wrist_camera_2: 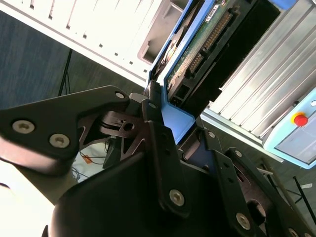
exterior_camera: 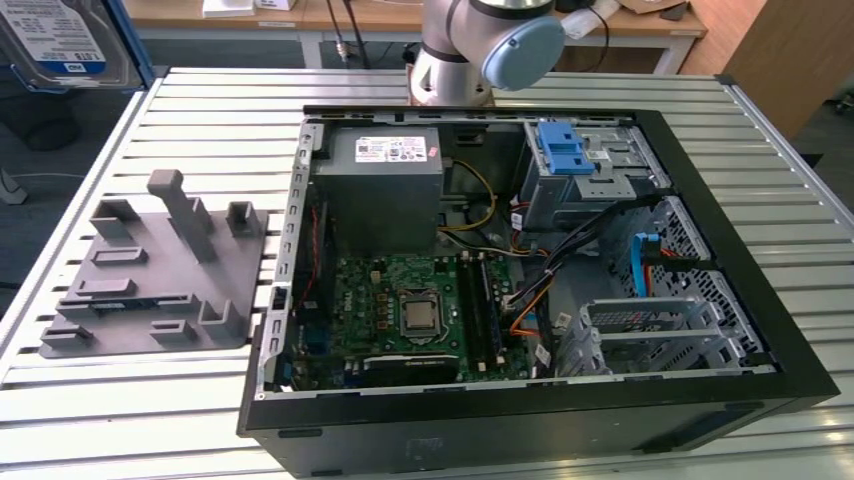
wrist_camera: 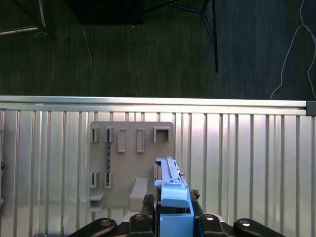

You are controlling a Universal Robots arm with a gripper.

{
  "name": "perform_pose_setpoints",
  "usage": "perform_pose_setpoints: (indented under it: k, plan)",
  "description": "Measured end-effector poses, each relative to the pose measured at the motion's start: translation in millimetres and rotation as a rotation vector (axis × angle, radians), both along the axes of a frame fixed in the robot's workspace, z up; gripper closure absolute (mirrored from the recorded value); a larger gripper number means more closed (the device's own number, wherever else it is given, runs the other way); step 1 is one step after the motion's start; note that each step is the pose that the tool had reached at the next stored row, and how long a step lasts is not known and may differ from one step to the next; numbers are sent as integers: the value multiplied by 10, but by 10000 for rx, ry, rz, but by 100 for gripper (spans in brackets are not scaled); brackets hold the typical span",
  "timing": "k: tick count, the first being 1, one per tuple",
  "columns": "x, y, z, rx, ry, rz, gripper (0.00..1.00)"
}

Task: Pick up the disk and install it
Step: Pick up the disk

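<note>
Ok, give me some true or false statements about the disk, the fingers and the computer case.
1. The black fingers grip the silver hard drive in a blue plastic frame. True.
2. That drive sits in the grey plastic fixture plate. False: it is held clear of it.
3. The black computer case lies open on the slatted metal table. True.
4. The plate lies inside the case. False: it lies on the table beside it, on the exterior view's left.

Open computer case [exterior_camera: 467, 440] lies on the slatted table [exterior_camera: 134, 400], with the parts holder [exterior_camera: 134, 300] beside it at the exterior view's left. Inside the case, the power supply [exterior_camera: 380, 190] sits beyond the motherboard [exterior_camera: 387, 300], and the drive cage [exterior_camera: 587, 175] is at their right. In the first wrist view, the disk [wrist_camera: 173, 197] is above the table, near the holder.
</note>
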State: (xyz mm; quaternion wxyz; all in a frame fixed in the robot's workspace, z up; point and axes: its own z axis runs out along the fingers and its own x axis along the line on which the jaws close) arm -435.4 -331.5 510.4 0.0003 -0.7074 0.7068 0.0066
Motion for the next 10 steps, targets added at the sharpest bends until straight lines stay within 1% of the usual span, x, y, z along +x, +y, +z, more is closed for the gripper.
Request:
perform_pose_setpoints:
  k: [6, 10]
  plan:
    - [68, 0, 0, 0, 1, -1, 64]
    - [99, 0, 0, 0, 0, -1, 64]
